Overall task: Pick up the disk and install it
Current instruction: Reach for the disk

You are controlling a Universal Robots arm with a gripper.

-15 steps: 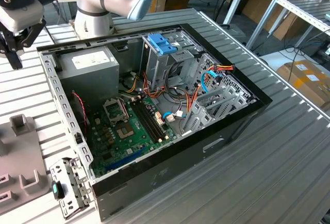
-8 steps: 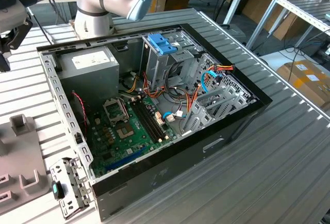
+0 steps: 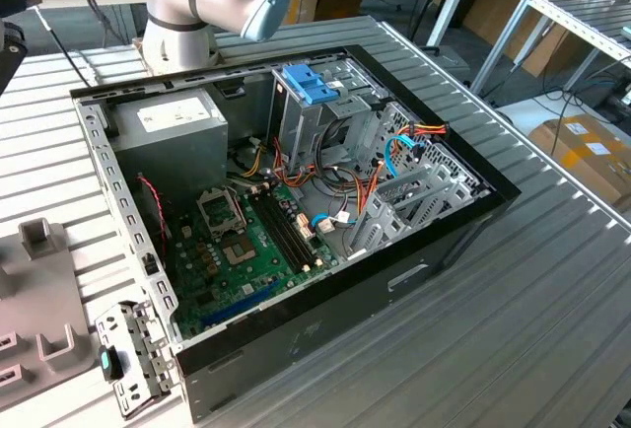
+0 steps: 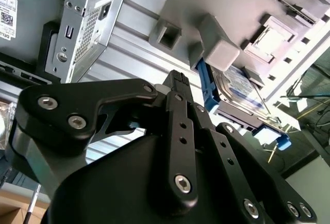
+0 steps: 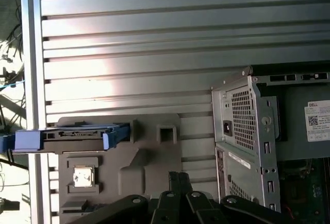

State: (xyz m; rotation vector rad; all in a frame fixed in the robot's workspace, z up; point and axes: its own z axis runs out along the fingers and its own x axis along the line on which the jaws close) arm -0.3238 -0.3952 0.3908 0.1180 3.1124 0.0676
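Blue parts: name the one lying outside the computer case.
The blue-railed disk, on the grey fixture beside the case; the blue clip and blue cable sit inside it.

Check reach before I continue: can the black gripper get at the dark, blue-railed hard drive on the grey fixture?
Probably yes. The dark blue-railed disk sits exposed in the grey plastic fixture, and nothing lies between it and the black gripper.
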